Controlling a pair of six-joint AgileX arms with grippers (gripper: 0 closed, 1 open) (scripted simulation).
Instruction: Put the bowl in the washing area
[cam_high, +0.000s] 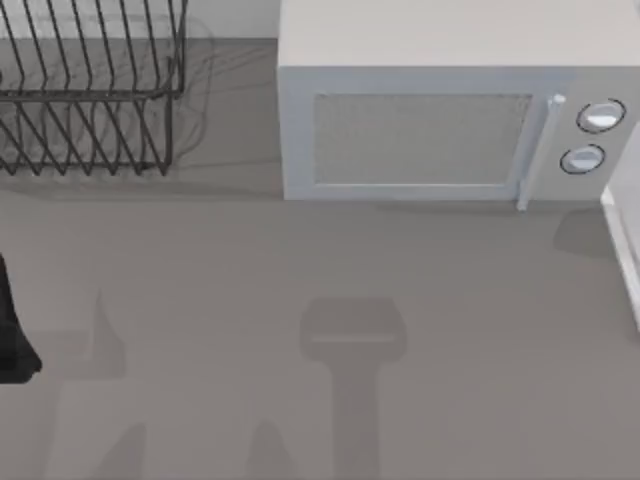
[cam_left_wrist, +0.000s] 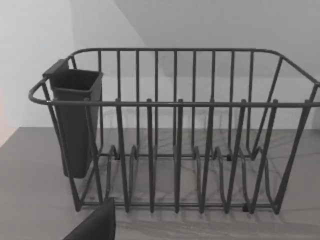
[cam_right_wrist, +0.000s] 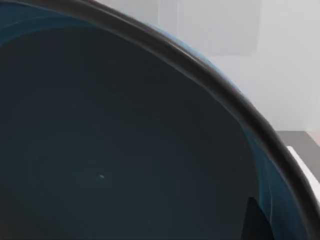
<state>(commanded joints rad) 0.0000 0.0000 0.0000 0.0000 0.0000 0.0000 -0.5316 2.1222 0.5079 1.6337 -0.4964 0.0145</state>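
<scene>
Close by right wrist: bowl (cam_right_wrist: 125, 150) interior bare; rack (cam_left_wrist: 175, 130) holds cup (cam_left_wrist: 75, 120); jaws unreadable.

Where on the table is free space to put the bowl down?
The wide grey table in front of the microwave and the dish rack is bare. The gap between the rack and the microwave is narrow. The bowl sits close to the right wrist camera.

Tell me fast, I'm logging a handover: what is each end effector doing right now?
Left: by the dish rack; open or shut cannot be told.
Right: close against the bowl; grip cannot be told.
</scene>
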